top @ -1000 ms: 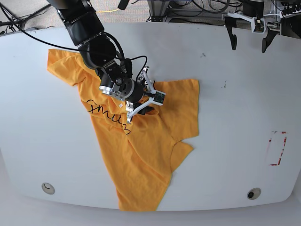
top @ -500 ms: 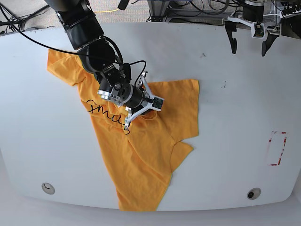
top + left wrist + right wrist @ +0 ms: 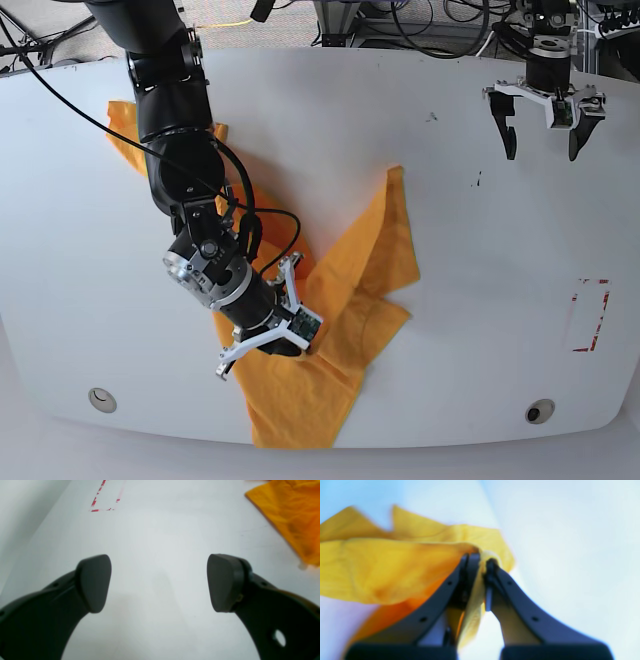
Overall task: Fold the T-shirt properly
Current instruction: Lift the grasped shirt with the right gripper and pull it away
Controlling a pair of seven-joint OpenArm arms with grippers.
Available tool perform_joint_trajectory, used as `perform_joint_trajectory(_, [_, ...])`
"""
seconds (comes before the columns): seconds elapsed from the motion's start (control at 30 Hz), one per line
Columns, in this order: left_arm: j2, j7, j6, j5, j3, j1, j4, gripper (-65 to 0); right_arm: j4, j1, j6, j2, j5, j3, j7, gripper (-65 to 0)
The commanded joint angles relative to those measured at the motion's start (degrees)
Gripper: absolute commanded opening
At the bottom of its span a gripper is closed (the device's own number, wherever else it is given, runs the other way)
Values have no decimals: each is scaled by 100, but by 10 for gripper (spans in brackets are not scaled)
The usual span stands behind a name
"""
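The orange-yellow T-shirt [image 3: 372,250] lies crumpled across the middle of the white table [image 3: 480,260], one part still at the far left [image 3: 124,128] and another near the front edge. Its lettering is hidden. My right gripper [image 3: 292,345] is raised over the front part of the shirt and shut on a fold of it. The right wrist view shows the jaws [image 3: 481,560] pinching a bunch of the T-shirt [image 3: 395,567] between them. My left gripper [image 3: 542,150] hangs open at the far right, away from the shirt. In its wrist view the left gripper [image 3: 160,582] holds nothing, and the T-shirt [image 3: 295,517] shows at the top right.
A red taped rectangle [image 3: 590,315] marks the table's right side and shows as the red rectangle [image 3: 105,497] in the left wrist view. Round holes [image 3: 101,400] [image 3: 540,411] sit near the front edge. Cables and frames crowd the back edge.
The right gripper shut on the shirt's middle and pulled it toward the front edge, folding the cloth over and hiding the lettering. The left gripper came slightly forward, still open.
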Motion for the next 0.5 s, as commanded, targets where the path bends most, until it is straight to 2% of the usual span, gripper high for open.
perform_joint_trajectory(0.0, [-58, -161, 25, -37, -17, -154, 125, -85, 217, 555, -56, 14, 17, 40, 88, -650])
perform_joint_trajectory(0.17, [-76, -91, 25, 7, 10, -417, 125, -85, 437, 1460, -4, 32, 17, 49, -369, -650])
perform_joint_trajectory(0.33, [-32, 252, 25, 490, 27, -690, 133, -85, 639, 2392, 71, 137, 17, 31, -677, -650])
perform_joint_trajectory(0.47, [-32, 314, 16, 534, 27, -1006, 133, -79, 639, 2937, 71, 137, 17, 31, -835, -650])
